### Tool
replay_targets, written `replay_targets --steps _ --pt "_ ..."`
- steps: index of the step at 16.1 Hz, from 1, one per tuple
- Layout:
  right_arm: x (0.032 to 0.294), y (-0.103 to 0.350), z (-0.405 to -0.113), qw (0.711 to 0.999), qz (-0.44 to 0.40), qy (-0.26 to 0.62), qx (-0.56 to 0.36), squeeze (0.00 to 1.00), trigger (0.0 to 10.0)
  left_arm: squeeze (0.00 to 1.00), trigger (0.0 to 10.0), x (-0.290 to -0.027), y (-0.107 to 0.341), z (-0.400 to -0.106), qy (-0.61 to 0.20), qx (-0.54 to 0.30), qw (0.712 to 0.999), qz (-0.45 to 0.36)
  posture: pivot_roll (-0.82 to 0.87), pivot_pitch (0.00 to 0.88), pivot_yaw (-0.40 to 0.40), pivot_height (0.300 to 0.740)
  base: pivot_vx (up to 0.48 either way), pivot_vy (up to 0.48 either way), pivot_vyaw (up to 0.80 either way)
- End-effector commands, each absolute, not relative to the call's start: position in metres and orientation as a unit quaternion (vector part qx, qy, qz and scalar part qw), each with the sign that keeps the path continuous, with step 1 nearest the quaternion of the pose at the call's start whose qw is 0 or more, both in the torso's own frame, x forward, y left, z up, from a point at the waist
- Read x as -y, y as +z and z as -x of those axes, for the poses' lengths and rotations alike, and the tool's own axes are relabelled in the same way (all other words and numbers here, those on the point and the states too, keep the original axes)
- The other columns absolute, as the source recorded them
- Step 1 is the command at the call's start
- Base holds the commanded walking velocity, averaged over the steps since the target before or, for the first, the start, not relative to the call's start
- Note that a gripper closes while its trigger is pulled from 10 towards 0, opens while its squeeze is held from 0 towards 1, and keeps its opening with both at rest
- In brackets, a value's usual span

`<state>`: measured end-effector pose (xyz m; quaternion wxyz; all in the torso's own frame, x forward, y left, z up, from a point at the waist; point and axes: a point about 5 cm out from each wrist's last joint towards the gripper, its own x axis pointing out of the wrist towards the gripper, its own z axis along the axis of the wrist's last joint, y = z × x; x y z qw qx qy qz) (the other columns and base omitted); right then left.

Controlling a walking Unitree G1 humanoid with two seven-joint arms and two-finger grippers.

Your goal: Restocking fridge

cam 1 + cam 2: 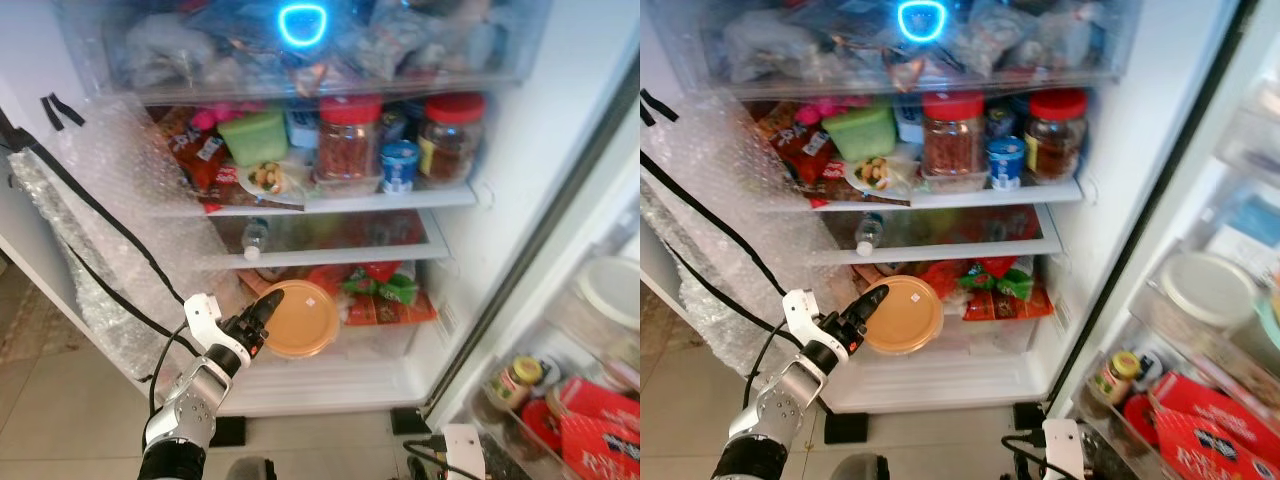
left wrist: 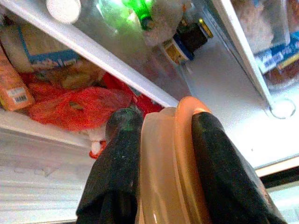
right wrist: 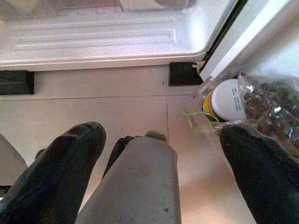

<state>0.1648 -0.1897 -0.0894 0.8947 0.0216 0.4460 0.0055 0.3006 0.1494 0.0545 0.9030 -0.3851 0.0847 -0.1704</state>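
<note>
My left claw (image 1: 262,318) is clamped on the rim of the orange tub (image 1: 300,320), one finger (image 2: 114,172) on each side of its lid edge, so the tub hangs on edge with its flat face toward me and its bulk just past my fingertips. The relation I steer by: the bottom compartment (image 1: 330,375) lies straight ahead of the claw and slightly below it, with the red packets (image 1: 390,295) stacked beyond the tub at the back. I judge the tub needs tipping flat before it goes in. Farther up sit the shelves with jars (image 1: 349,138). My right claw (image 3: 159,172) hangs spread wide and empty over the floor (image 3: 93,107), low beside the open fridge door, so the left arm is the nearer one.
</note>
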Motion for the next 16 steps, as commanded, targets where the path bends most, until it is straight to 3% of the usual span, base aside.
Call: replay_targets --steps 1,16 --pt "0.1881 -0.0906 -0.1629 0.892 -0.023 0.008 -0.451 0.0 10.0 0.0 10.0 -0.1518 0.0604 -0.3031 -0.169 -0.072 0.905 0.384 0.03 0.0 0.017 0.649 0.289 0.0 0.0" --pt "0.1816 -0.0938 -0.158 0.887 -0.025 0.009 -0.462 0.0 10.0 0.0 10.0 -0.1515 0.0613 -0.3046 -0.168 -0.071 0.904 0.386 0.02 0.0 0.022 0.649 0.303 0.0 0.0"
